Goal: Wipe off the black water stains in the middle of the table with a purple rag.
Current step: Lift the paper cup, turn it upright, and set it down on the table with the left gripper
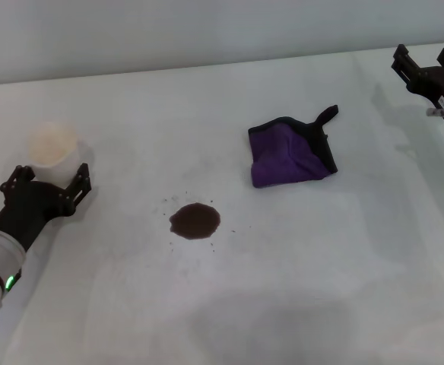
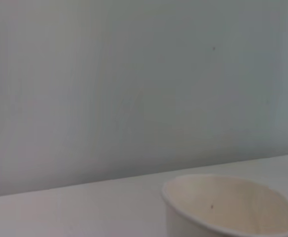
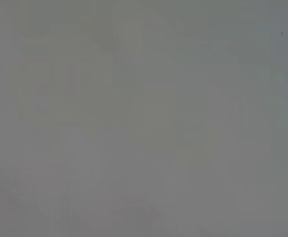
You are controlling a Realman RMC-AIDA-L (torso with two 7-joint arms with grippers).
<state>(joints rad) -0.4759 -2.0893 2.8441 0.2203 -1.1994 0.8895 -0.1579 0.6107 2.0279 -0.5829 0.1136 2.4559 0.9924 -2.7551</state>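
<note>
One white paper cup (image 1: 53,146), seemingly empty, between the left pincer's (image 1: 49,184) spread fingers; right pincer (image 1: 426,59) parted.

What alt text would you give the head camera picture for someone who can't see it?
A dark stain sits mid-table, with a crumpled purple rag apart from it. The left hand is around a white cup; the right hand hovers open at the far right edge.
</note>
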